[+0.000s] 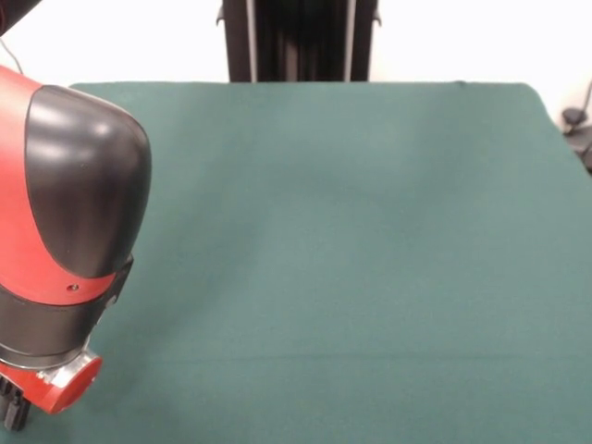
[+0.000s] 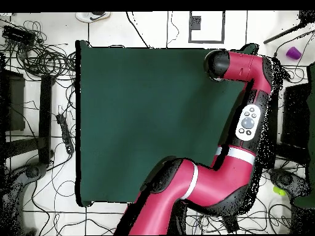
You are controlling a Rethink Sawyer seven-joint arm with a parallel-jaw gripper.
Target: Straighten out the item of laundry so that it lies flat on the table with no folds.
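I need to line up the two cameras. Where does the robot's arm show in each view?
Front view: the arm fills the left edge, its red and black end low over the table.
Overhead view: the arm rises from the bottom and bends up along the table's right side.
Shared landmark: the dark green table. No towel shows in either view.

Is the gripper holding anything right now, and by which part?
No: the front view shows part of the gripper at the bottom left with nothing in it, though whether it is open or closed cannot be told, and no towel shows anywhere on the green table.
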